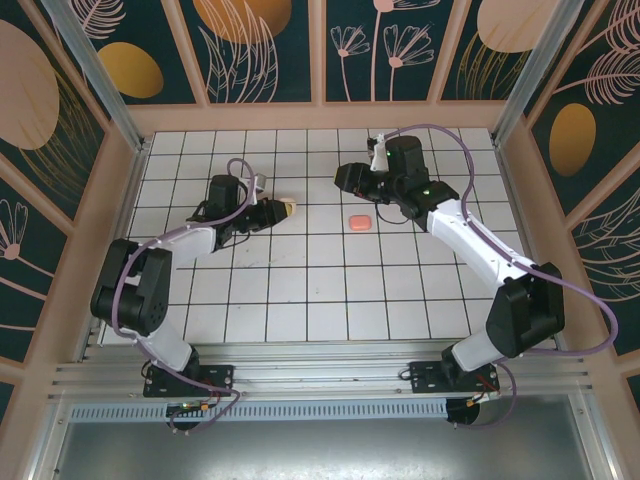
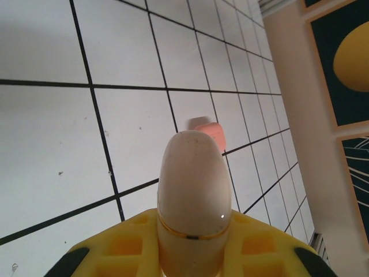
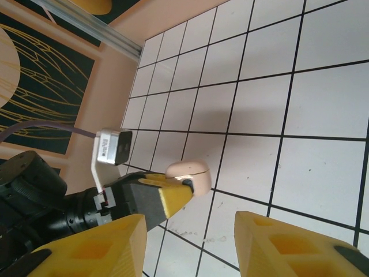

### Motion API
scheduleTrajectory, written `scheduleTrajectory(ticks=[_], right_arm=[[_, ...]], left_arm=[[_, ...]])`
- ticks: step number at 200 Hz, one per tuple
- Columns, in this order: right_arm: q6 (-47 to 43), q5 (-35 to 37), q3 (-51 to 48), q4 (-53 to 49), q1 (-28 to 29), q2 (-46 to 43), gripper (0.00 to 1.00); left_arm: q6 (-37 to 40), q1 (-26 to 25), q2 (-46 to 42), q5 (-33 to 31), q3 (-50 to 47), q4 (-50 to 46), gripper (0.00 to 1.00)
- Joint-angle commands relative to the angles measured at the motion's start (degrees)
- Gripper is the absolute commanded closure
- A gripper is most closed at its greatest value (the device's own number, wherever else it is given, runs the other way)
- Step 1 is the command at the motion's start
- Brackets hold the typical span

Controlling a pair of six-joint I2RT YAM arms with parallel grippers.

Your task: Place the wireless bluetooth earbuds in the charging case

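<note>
Two charging cases are seen. At the left, the cream charging case (image 2: pixel 193 190), closed along a thin gold seam, is clamped between the yellow fingers of the left gripper (image 1: pixel 281 211). The jaws are drawn in tight on its base end, and its rounded end is left projecting past the fingertips toward the middle of the white tiled table (image 1: pixel 300 300). Beyond that end and apart from it, the coral-pink case (image 1: pixel 359 221) is laid flat on a tile, between the two grippers. At the right, the right gripper (image 3: pixel 190 231) is held partly open with nothing between its fingers, and bare tile is seen through the gap. It is pointed toward the left gripper and the cream charging case. The coral-pink case is placed near it, on its near side, untouched.
</note>
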Motion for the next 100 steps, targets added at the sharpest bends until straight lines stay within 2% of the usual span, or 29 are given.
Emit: scheduleTrajectory(ticks=[1,28,100], right_arm=[[1.08,1.47,-1.34,-1.13,-0.13,0.60,0.55],[1.37,0.75,-1.39,-0.94,-0.36,1.52,0.56],[1.11,1.32,-0.84,-1.88,-0.60,1.96,0.55]], left_arm=[[-1.90,-1.50,4.11,-0.52,3.02,-3.35,0.88],[-4.75,-2.29,8.04,0.23,5.95,-3.84,0.89],[-1.62,-3.82,14.83,-2.22,12.23,-13.11,0.84]])
